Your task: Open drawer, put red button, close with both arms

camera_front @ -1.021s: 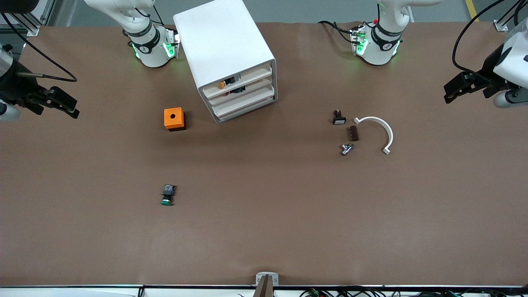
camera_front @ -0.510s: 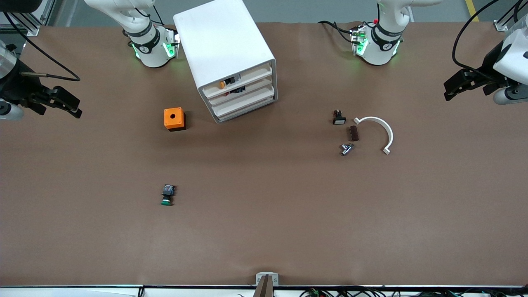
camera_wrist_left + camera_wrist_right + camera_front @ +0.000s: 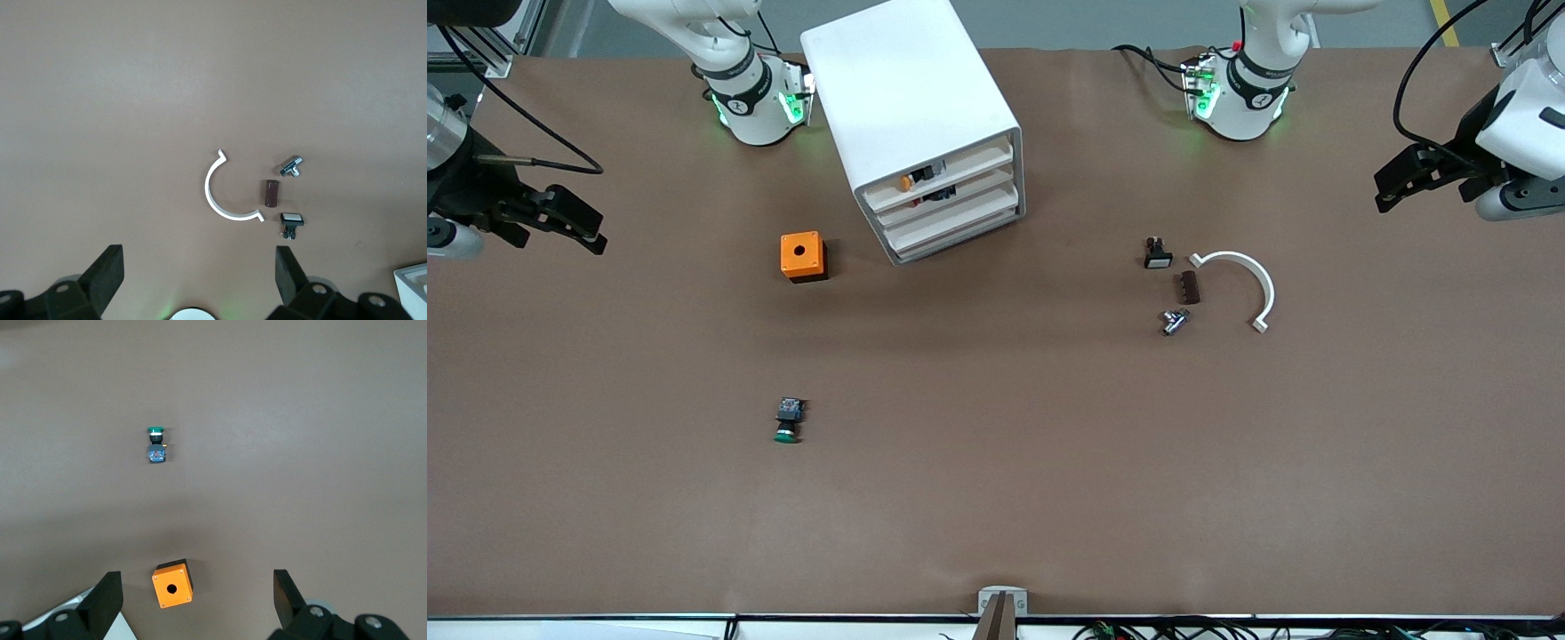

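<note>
I see the white cabinet [image 3: 907,98] between the two arm bases. Its middle drawer [image 3: 960,197] looks shut. The left gripper [image 3: 1392,187] hangs over the left arm's end of the table and the right gripper [image 3: 578,227] over the right arm's end. Both have their fingers spread wide and hold nothing. I can't find the red button, only a green button [image 3: 786,421]. I think we are at the opening step, so next a gripper must reach the drawer's front.

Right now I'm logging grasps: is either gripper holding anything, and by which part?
Nothing is held. The left gripper and the right gripper are both open and empty, up over the table's ends.
</note>
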